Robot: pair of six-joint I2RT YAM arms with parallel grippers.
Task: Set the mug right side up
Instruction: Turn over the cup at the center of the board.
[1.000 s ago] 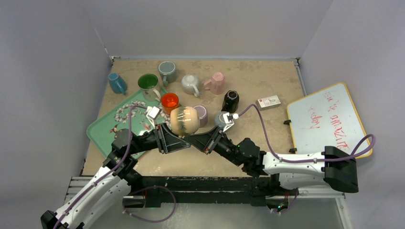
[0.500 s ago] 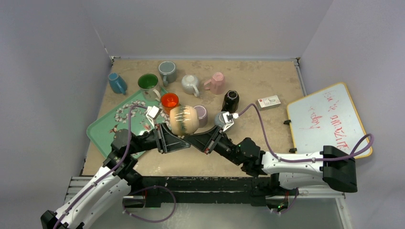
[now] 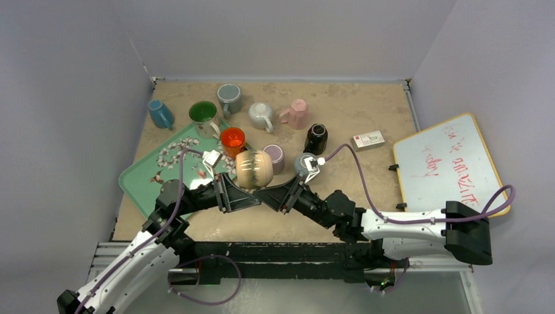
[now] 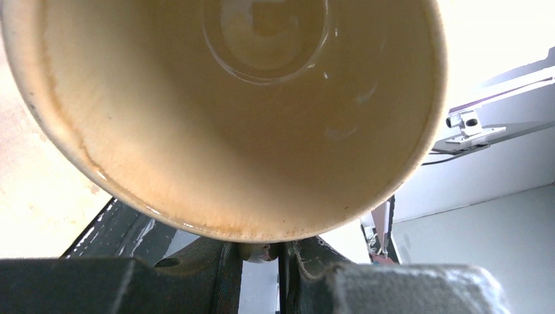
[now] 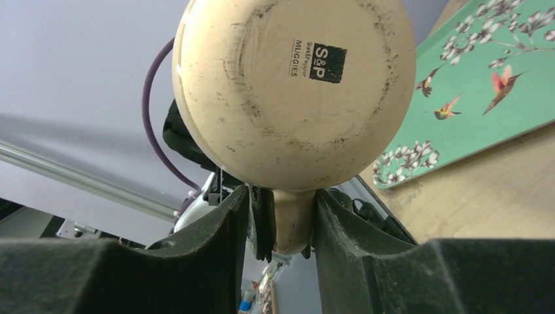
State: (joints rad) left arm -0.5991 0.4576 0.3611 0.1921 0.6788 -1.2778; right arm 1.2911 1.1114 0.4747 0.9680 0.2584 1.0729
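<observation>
Tan surface [image 3: 366, 124]; cream mug [image 3: 252, 169] held aloft on its side near the middle.
Left hand [image 4: 260, 252] pinches the handle; right hand [image 5: 281, 226] straddles the handle, grip unclear. Orange cup [image 3: 232, 139] just behind, green tray [image 3: 136, 178] to the left.

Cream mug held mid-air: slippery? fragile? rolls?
Glossy, ceramic-looking cream mug: probably rigid, slick, chippable. Left gripper pinches only the handle, so it may pivot. Set down sideways, its rounded body would likely roll until the handle stops it.
</observation>
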